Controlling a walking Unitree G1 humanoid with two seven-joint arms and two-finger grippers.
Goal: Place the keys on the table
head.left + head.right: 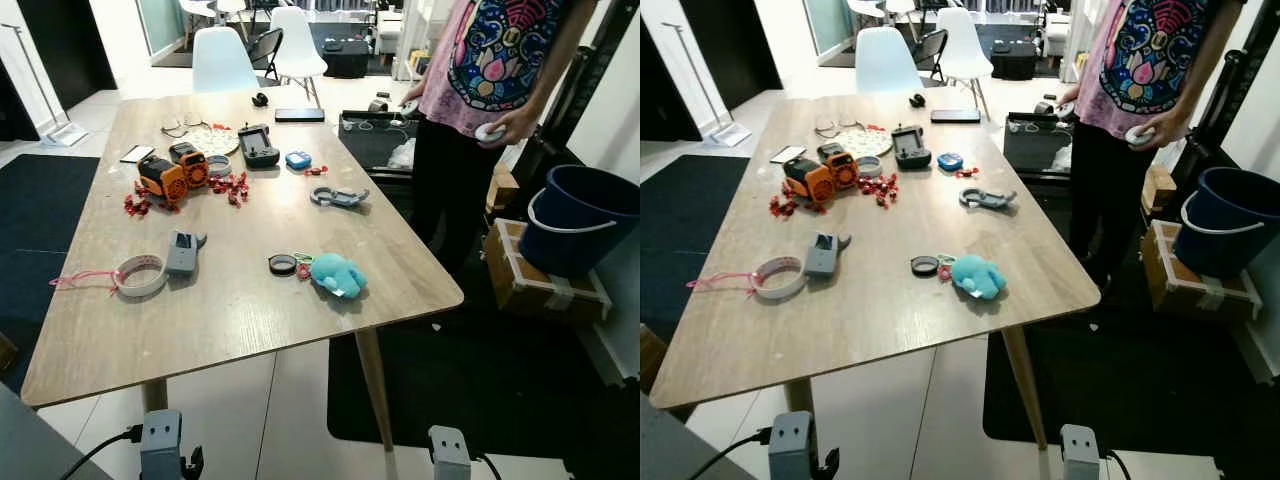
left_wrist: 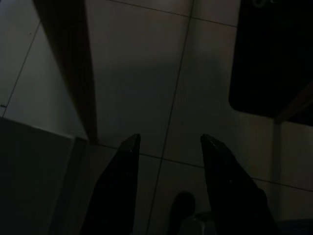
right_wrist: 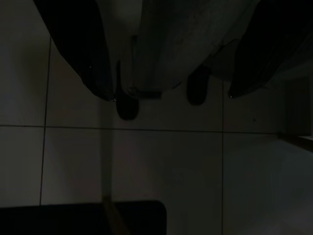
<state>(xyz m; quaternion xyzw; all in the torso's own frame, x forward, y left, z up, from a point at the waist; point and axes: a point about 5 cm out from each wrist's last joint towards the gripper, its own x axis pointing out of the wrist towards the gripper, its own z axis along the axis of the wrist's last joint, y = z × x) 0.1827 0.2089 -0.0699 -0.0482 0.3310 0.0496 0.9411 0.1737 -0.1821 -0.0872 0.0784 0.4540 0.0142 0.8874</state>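
Observation:
The keys [image 1: 301,265] lie on the wooden table [image 1: 230,330] near its front right corner, joined to a teal plush charm [image 1: 337,274] and a black round tag [image 1: 283,264]. Both arms hang low below the table's front edge. My left gripper [image 2: 170,139] is open over the tiled floor beside a table leg, with nothing between its fingers. My right gripper [image 3: 171,97] is open too, in the dark above floor tiles.
On the table lie a tape roll [image 1: 141,275], a grey device [image 1: 182,252], an orange gadget [image 1: 172,172], red clips [image 1: 232,186] and a carabiner [image 1: 338,196]. A person [image 1: 480,110] stands at the table's right side. A blue bucket [image 1: 580,220] sits on a box at the right.

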